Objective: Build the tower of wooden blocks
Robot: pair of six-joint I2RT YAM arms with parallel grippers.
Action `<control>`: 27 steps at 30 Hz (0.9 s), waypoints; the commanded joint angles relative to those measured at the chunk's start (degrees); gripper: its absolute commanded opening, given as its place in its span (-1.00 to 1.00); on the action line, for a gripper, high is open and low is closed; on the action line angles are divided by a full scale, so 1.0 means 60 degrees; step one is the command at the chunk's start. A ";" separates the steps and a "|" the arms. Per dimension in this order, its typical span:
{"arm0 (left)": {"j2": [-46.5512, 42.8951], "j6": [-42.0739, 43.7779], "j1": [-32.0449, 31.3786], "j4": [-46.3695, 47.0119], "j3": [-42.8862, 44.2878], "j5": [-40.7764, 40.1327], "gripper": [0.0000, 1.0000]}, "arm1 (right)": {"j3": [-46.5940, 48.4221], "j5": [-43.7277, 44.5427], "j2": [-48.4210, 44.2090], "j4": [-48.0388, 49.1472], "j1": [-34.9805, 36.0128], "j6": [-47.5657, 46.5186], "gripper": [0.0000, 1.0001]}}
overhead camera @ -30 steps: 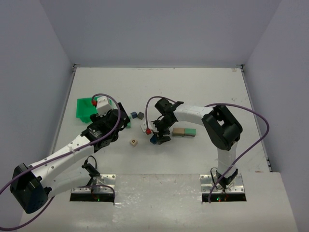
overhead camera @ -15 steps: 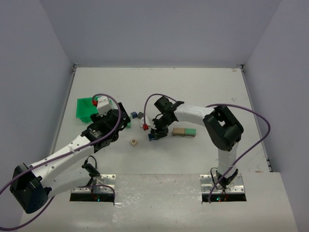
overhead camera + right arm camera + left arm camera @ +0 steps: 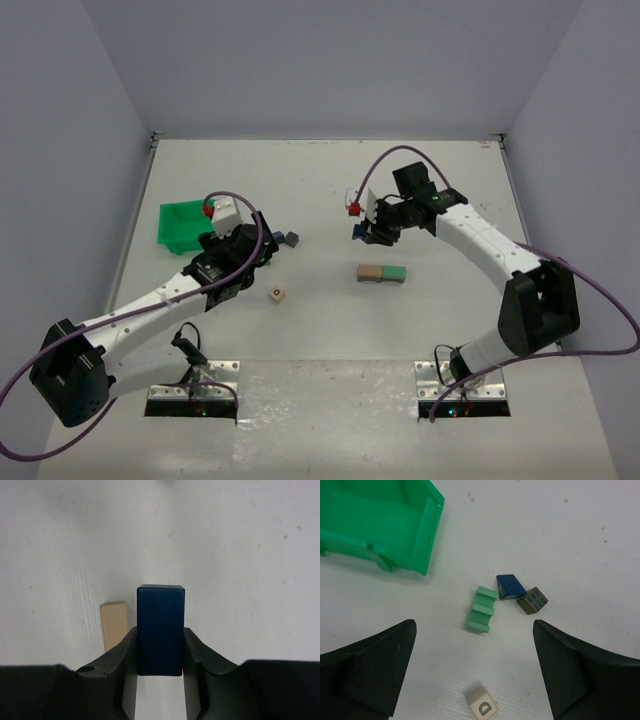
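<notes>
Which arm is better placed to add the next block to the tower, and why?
Right. The right gripper is shut on a dark blue block, close to the tan and green base blocks. The left gripper hangs open and empty over a green ridged block near the green bin.

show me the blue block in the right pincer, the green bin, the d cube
blue block (image 3: 160,630): right wrist view, front face
green bin (image 3: 429,527): left wrist view, wall
d cube (image 3: 482,707): left wrist view, top

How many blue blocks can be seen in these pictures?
2. One blue block is held in the right gripper; one blue wedge lies beside the dotted cube. Others may be hidden.
</notes>
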 commanded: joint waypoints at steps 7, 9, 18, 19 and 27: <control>0.1660 0.1395 0.0045 0.1633 0.1090 0.0404 1.00 | -0.1150 -0.0361 -0.0513 -0.0423 -0.0748 -0.0597 -0.74; 0.1766 0.1501 0.0043 0.1727 0.1105 0.0429 1.00 | -0.1246 -0.0332 -0.0415 -0.0423 -0.0797 -0.0699 -0.74; 0.1823 0.1729 0.0045 0.2301 0.0678 0.0726 1.00 | -0.1997 -0.0849 -0.0660 -0.0411 -0.1000 -0.1675 -0.68; 0.1823 0.1712 0.0045 0.2274 0.0665 0.0739 1.00 | -0.1987 -0.0865 -0.0561 -0.0421 -0.1014 -0.1678 -0.68; 0.1808 0.1707 0.0040 0.2180 0.0665 0.0846 1.00 | -0.2029 -0.1188 -0.0334 -0.0330 -0.1100 -0.1969 -0.64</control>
